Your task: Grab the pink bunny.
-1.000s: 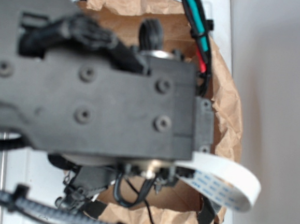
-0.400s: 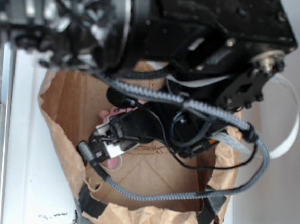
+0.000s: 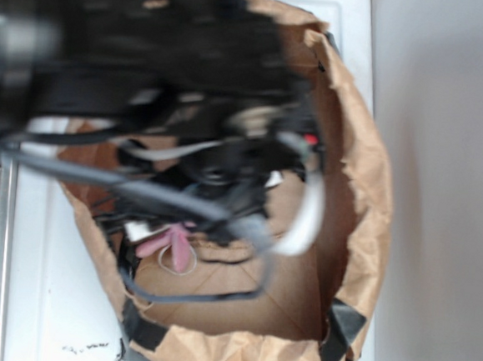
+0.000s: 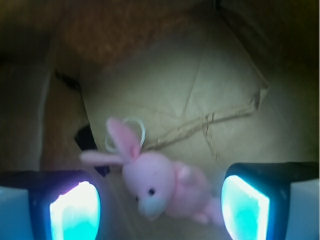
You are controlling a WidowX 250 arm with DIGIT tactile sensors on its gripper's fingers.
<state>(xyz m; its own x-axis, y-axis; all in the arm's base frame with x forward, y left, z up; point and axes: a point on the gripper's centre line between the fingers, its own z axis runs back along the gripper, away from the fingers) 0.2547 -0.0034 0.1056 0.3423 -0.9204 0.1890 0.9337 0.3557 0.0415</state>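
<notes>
Though I have the arm down inside the paper bag (image 3: 365, 199), the grab is not yet made: the fingers (image 4: 75, 210) stand spread apart, holding nothing. The pink bunny (image 4: 160, 187) lies on the bag floor between them, touching neither, nearer the right one, so closing remains.

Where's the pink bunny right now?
In the wrist view the pink bunny lies on the floor of the brown paper bag, between the open pincer fingers, apparently untouched. The exterior view shows only its ears, lower left.
</notes>
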